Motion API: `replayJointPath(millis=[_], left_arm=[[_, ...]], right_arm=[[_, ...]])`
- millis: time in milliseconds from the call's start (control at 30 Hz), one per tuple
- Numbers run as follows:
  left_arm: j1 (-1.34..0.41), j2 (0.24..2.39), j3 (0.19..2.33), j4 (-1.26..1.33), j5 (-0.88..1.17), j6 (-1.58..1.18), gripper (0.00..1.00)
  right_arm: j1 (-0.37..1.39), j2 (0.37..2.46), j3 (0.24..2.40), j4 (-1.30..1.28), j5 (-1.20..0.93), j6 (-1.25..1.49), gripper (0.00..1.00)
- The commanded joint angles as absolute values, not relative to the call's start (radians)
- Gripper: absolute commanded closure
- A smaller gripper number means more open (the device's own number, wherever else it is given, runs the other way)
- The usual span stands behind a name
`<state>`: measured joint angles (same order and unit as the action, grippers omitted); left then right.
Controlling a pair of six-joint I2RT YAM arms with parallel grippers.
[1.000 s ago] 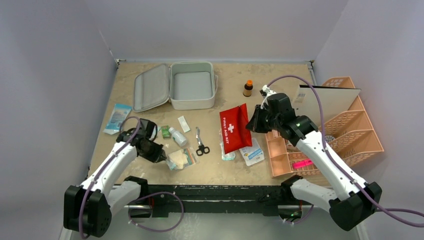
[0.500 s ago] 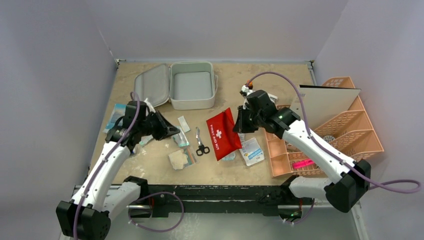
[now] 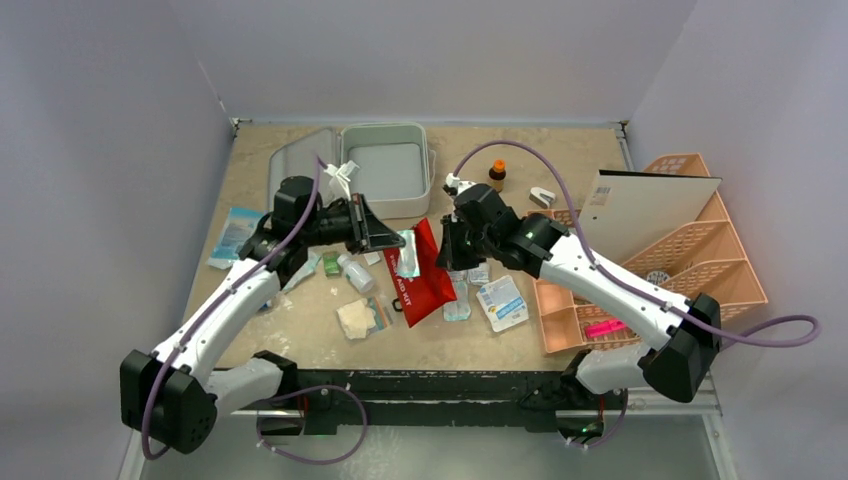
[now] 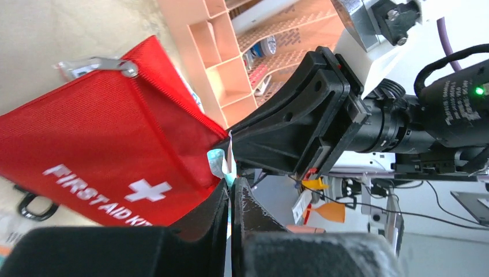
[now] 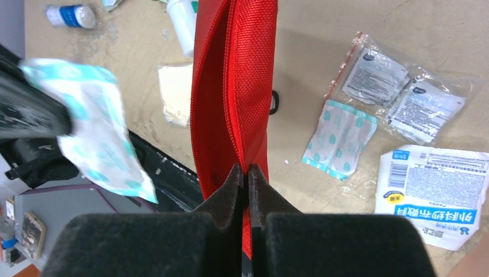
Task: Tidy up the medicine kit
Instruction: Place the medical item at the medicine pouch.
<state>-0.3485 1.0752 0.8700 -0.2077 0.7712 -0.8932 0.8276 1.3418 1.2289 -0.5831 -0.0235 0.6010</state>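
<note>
Hanging from the right gripper [image 5: 242,173], which is clenched on its upper edge, the red pouch [image 5: 242,86] is held lifted off the table so that its mouth gapes toward 9 o'clock. A teal-and-white packet [image 5: 98,127] is pinched in the left gripper [image 3: 392,240] and presented at that opening, evidently for insertion. The kit [image 3: 385,165] is found open at 12 o'clock on the table, lid laid back at its 9 o'clock, nothing seen inside.

Medicine kit [image 3: 390,175] smooth plastic; red pouch [image 5: 242,86] woven cloth
</note>
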Motion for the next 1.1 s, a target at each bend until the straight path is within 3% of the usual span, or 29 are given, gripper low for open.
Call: replayJointPath(millis=[0, 133, 833, 1067], left_arm=[[-0.395, 1.138, 0.894, 0.003, 0.823, -0.969, 1.0], [-0.421, 1.177, 0.851, 0.108, 0.788, -1.046, 1.0], [-0.434, 1.274, 0.895, -0.135, 0.522, -0.906, 1.0], [-0.445, 1.314, 0.908, -0.11, 0.57, -0.935, 1.0]], right_arm=[[0.855, 1.358, 1.299, -0.547, 0.041, 0.642, 1.0], [0.878, 1.365, 1.315, -0.535, 0.095, 0.66, 1.0], [0.919, 1.365, 1.343, -0.506, 0.124, 0.679, 1.0], [0.921, 1.359, 1.312, -0.461, 0.104, 0.685, 1.0]])
